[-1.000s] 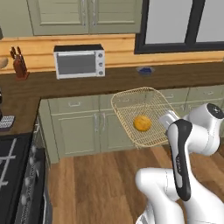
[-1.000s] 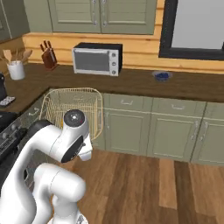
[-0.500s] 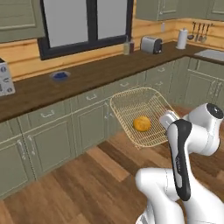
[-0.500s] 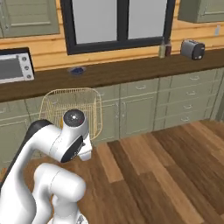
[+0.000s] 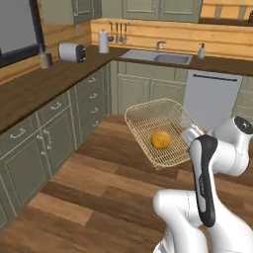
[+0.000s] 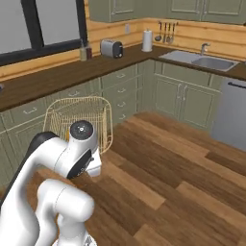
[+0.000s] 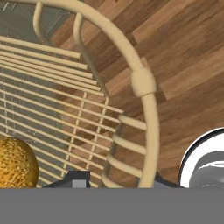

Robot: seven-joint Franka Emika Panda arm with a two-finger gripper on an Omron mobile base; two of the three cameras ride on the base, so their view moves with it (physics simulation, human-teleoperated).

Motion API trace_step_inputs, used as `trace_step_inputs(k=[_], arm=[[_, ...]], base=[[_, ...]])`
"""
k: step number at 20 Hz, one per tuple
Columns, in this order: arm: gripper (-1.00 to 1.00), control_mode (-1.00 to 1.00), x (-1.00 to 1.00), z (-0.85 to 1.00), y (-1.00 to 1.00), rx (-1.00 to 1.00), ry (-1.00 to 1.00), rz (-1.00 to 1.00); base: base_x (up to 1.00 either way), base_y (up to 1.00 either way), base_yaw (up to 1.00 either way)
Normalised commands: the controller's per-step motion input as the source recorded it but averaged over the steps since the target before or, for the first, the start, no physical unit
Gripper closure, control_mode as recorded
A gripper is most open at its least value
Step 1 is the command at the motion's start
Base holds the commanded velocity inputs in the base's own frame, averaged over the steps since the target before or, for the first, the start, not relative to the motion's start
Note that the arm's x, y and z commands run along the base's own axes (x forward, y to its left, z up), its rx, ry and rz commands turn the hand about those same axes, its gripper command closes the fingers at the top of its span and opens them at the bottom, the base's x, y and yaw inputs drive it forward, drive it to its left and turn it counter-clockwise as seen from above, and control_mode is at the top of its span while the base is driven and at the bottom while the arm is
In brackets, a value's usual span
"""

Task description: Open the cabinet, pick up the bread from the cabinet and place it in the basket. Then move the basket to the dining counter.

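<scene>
One bread (image 5: 161,140) lies inside the basket (image 5: 148,116), whose rim the fingers (image 7: 78,180) clamp, above bare floor (image 6: 182,168).

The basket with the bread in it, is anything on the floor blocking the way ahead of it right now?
Nothing visible does. The basket, bread inside, hangs in the gripper above bare wooden floor; the dining counter isn't identifiable here.

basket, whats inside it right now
One thing: the bread, a round golden-orange lump lying on the mesh floor of the basket. The rest of the mesh floor looks bare. The near corner is covered by the arm, where the gripper clamps the wire wall.
</scene>
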Motion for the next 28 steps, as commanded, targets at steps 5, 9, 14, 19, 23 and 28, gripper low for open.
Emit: trace_step_inputs(k=[5,9,14,19,23,28], arm=[[1.0,1.0,0.0,0.0,0.0,0.0,0.0,0.0],[1.0,1.0,0.0,0.0,0.0,0.0,0.0,0.0],[1.0,1.0,0.0,0.0,0.0,0.0,0.0,0.0],[1.0,1.0,0.0,0.0,0.0,0.0,0.0,0.0],[1.0,1.0,0.0,0.0,0.0,0.0,0.0,0.0],[1.0,1.0,0.0,0.0,0.0,0.0,0.0,0.0]], base=[[0.96,-0.18,-0.46],[1.0,-0.19,-0.35],[0.75,-0.46,-0.49],[0.23,-0.28,-0.73],[0.2,-0.22,-0.75],[0.38,-0.33,-0.67]])
